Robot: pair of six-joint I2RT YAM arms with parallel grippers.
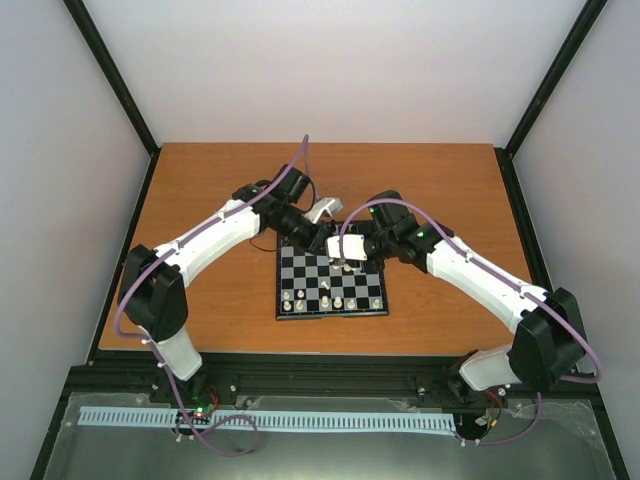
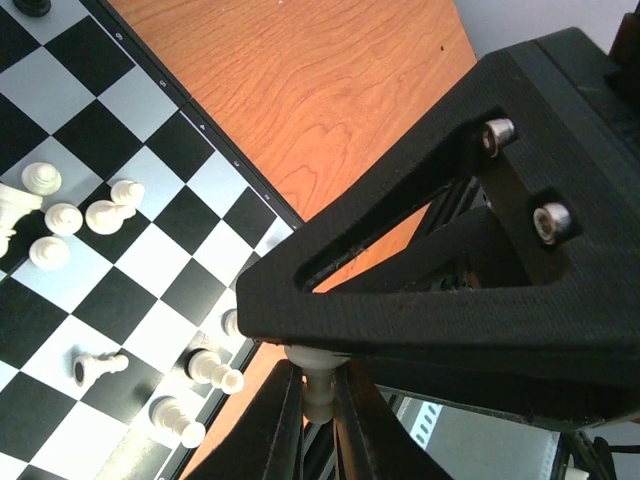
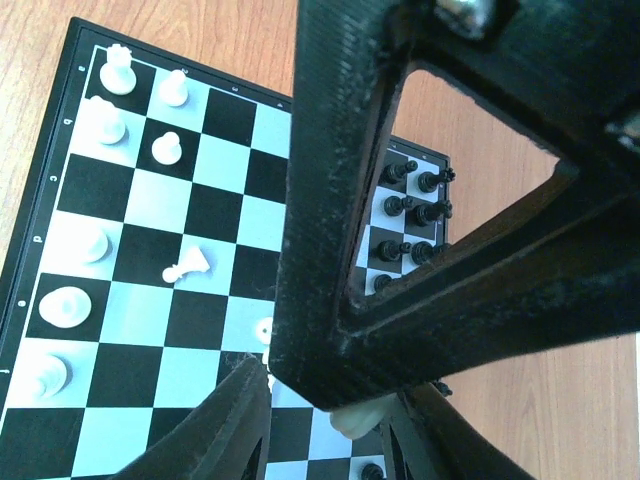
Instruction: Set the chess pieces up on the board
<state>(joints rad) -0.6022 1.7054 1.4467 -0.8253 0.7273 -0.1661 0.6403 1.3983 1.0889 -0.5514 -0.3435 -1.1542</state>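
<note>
The board (image 1: 330, 285) lies in the middle of the wooden table. My left gripper (image 2: 318, 400) is shut on a cream-white chess piece (image 2: 318, 385) and holds it above the board's edge. Cream-white pieces (image 2: 60, 215) stand in a cluster on the board, and one (image 2: 95, 367) lies on its side. My right gripper (image 3: 330, 430) hangs over the board (image 3: 130, 330), jaws apart. A white piece (image 3: 365, 418) sits between them, close to the right finger (image 3: 430, 445). Black pieces (image 3: 410, 215) stand in rows at the board's far side. Another fallen white piece (image 3: 188, 265) lies mid-board.
Both arms meet over the board's far edge, the left gripper (image 1: 318, 222) close beside the right gripper (image 1: 347, 258). Bare wooden tabletop (image 1: 220, 190) surrounds the board. Black frame posts and pale walls close in the table on three sides.
</note>
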